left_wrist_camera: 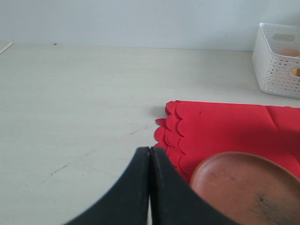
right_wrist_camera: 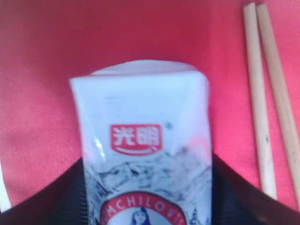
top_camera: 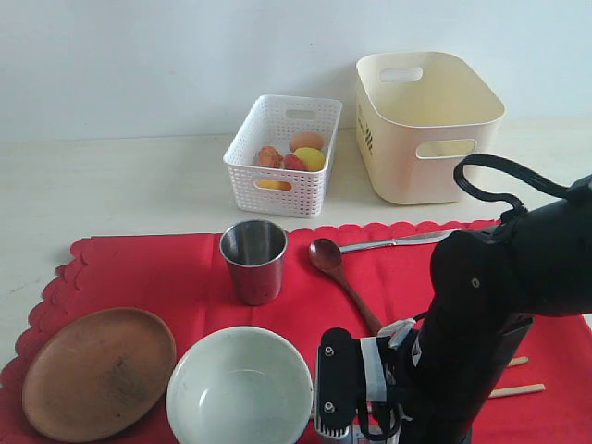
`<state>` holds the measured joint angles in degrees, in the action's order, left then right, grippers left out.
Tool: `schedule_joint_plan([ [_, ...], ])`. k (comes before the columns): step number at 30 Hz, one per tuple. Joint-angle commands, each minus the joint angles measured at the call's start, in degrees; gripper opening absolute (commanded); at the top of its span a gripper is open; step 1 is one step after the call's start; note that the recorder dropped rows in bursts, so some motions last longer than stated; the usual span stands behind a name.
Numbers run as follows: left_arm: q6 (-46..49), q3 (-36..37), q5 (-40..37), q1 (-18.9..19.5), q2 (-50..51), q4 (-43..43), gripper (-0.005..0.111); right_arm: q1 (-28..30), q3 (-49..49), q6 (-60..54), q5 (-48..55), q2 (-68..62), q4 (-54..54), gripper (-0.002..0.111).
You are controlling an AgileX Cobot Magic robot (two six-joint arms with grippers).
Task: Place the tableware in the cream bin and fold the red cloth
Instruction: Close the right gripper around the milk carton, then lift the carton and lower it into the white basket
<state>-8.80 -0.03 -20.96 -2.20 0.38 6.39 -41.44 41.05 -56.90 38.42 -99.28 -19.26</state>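
The large bright red cloth with scalloped edges (top_camera: 185,277) lies flat across the lower half of the exterior view, and all the tableware rests on it. The round brown wooden plate (top_camera: 97,370) is at lower left, the pale greenish-white bowl (top_camera: 239,388) just beside it at bottom centre, and the steel cup (top_camera: 252,261) upright above the bowl. The dark wooden spoon (top_camera: 338,273) and metal knife (top_camera: 398,242) lie right of the cup, and two light wooden chopsticks (top_camera: 523,389) at lower right are partly hidden by the black right arm (top_camera: 490,305). The tall cream plastic bin (top_camera: 425,129) stands off the cloth at upper right, the white perforated basket (top_camera: 282,157) of foods to its left. The right gripper (right_wrist_camera: 145,187) presses its fingers (right_wrist_camera: 234,197) against both sides of a white packet with a red logo (right_wrist_camera: 140,117), over the cloth next to the chopsticks. The left gripper (left_wrist_camera: 150,154) has its fingers closed tip to tip on nothing, over the pale table (left_wrist_camera: 70,117) near the cloth's scalloped corner and the plate.
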Motion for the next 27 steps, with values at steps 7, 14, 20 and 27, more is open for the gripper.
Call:
schedule_joint_plan([
  [7, -0.2, 0.0, 0.6, 0.2, -0.4, 0.0, 0.000, -0.3, 8.0, 5.8, 12.9, -0.1, 0.3, 0.000],
  [14, -0.2, 0.0, 0.6, 0.2, -0.4, 0.0, 0.000, -0.3, 11.3, 9.2, 17.4, 4.5, 1.9, 0.000],
  [20, -0.2, 0.0, 0.6, 0.2, -0.4, 0.0, 0.000, -0.2, 12.7, 19.0, 15.3, 13.1, 9.9, 0.000],
  [27, -0.2, 0.0, 0.6, 0.2, -0.4, 0.0, 0.000, 0.3, 12.7, 21.3, 11.2, 22.5, 11.8, 0.000],
])
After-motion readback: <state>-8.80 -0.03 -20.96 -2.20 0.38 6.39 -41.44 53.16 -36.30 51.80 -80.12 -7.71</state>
